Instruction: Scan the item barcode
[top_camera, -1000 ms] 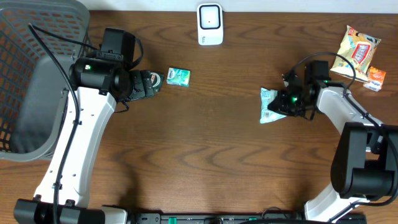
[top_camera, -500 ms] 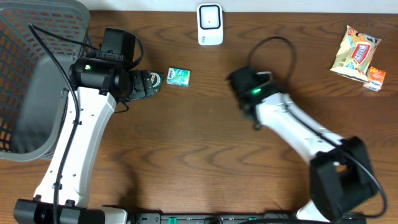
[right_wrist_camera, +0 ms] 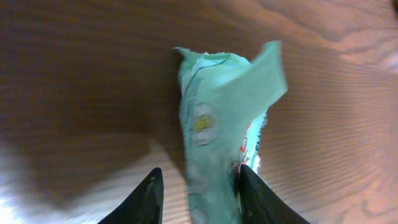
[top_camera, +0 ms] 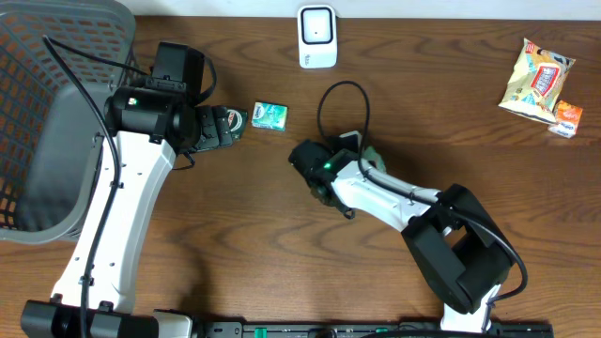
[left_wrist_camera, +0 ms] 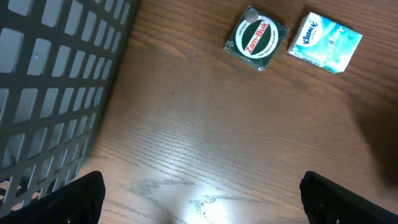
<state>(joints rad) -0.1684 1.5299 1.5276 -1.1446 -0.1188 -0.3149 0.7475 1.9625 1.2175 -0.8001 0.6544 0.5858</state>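
The right arm reaches to frame centre in the overhead view, above the brown wooden table. The right gripper straddles the crumpled mint-green foil packet; actual clamping cannot be determined. The left gripper hangs spread wide, empty. Overhead, the arm hides most of the packet.

A grey basket stands at the left. A Zam-Buk tin lies just beside a Kleenex pack.
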